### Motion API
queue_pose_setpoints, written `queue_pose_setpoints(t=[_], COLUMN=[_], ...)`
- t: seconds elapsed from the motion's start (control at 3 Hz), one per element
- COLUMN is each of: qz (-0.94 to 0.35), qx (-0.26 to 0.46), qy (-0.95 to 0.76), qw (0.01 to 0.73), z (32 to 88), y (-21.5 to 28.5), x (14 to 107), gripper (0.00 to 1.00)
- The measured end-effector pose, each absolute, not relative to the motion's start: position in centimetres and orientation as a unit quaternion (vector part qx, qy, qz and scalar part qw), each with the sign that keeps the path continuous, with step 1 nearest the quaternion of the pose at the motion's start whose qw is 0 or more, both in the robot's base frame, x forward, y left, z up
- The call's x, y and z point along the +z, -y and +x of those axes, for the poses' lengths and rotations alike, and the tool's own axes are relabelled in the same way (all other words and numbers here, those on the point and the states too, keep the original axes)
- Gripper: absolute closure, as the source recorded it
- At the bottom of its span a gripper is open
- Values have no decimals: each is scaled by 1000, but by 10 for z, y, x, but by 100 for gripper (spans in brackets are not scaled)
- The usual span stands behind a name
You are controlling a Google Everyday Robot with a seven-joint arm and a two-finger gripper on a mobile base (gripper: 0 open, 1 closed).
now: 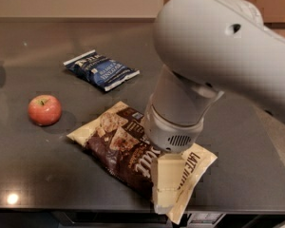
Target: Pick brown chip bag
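The brown chip bag lies flat on the dark counter near its front edge. It has a dark brown middle, cream ends, chip pictures and white script. My gripper hangs from the big grey-white arm and is down on the right part of the bag, just left of the "LATE JULY" lettering at its cream end. The wrist housing hides the bag's middle right.
A smaller blue chip bag lies further back to the left. A red apple sits at the left, apart from both bags. The dark counter ends at a front edge just below the brown bag.
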State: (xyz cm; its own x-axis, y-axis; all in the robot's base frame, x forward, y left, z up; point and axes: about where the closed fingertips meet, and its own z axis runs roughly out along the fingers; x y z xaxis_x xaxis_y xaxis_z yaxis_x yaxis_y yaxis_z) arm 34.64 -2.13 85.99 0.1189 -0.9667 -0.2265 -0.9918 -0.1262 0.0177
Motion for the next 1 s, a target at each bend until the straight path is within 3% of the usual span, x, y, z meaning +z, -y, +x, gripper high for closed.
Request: queue_pose_setpoints(t=[0.33,1.0], qz=[-743,-743], qx=[89,78], qy=[-658,-658], qw=[82,97], z=[344,345], y=[18,19], x=[858,864], gripper=[18,64])
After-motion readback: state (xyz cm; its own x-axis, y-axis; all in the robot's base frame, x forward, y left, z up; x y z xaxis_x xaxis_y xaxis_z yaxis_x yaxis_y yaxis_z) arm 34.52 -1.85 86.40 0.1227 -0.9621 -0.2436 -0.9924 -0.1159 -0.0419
